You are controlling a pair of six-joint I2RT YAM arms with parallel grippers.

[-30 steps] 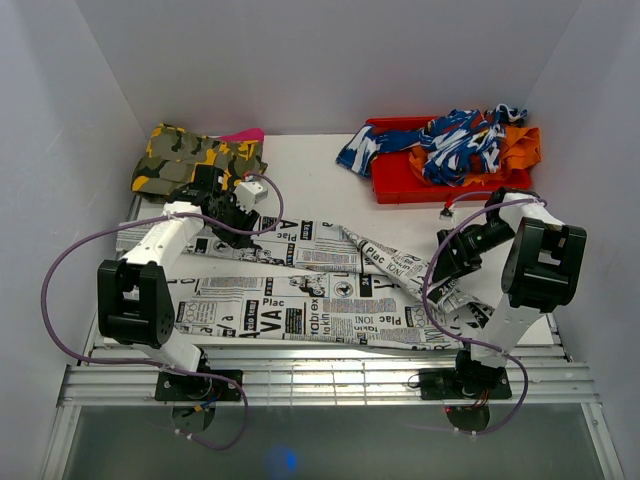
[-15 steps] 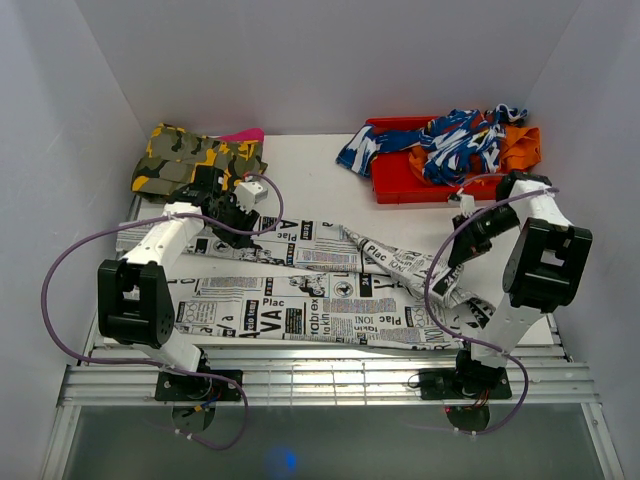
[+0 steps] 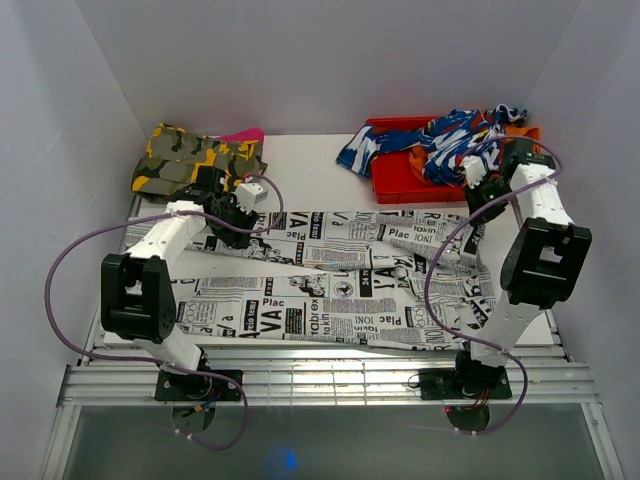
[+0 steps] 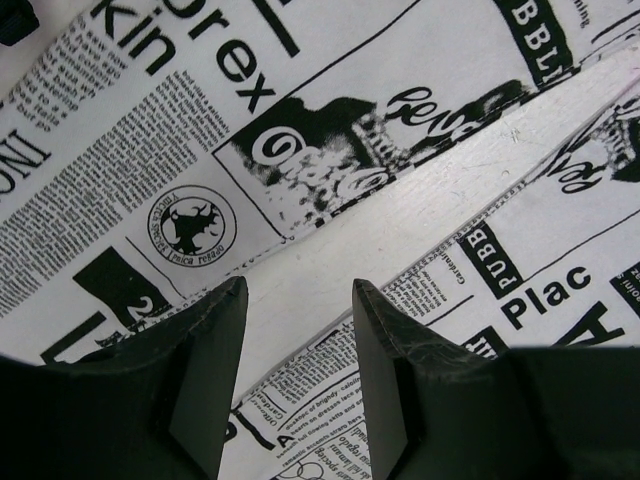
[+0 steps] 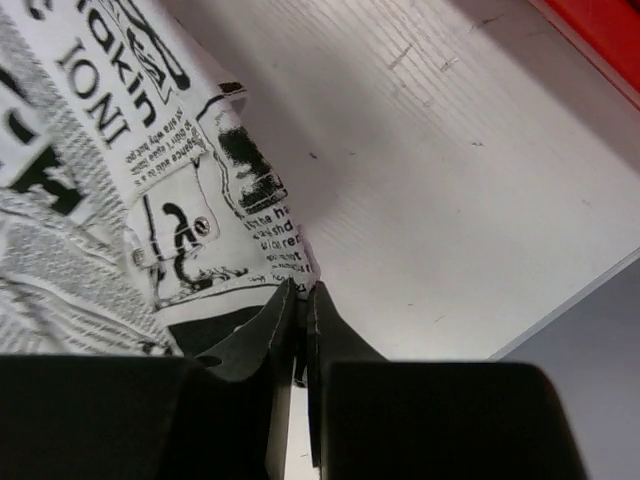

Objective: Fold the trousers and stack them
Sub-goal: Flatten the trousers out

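The trousers (image 3: 330, 290), white cloth with black newspaper print, lie spread across the table, legs pointing left. My right gripper (image 3: 477, 205) is shut on the trousers' waist edge (image 5: 285, 262) near the right back and holds it lifted off the table. My left gripper (image 3: 232, 205) hovers open above the upper leg near its left end. Its fingers (image 4: 215, 330) straddle the printed cloth (image 4: 330, 350), with a strip of bare table (image 4: 400, 215) between the two legs beyond them.
A yellow-green camouflage garment (image 3: 190, 158) lies folded at the back left, just behind my left gripper. A red tray (image 3: 405, 180) at the back right holds blue-and-white and orange garments (image 3: 460, 140). White walls close in both sides and the back.
My right gripper shut on the trousers' waist edge and carried it back and to the right, stretching the upper leg straighter. The left arm barely moved.
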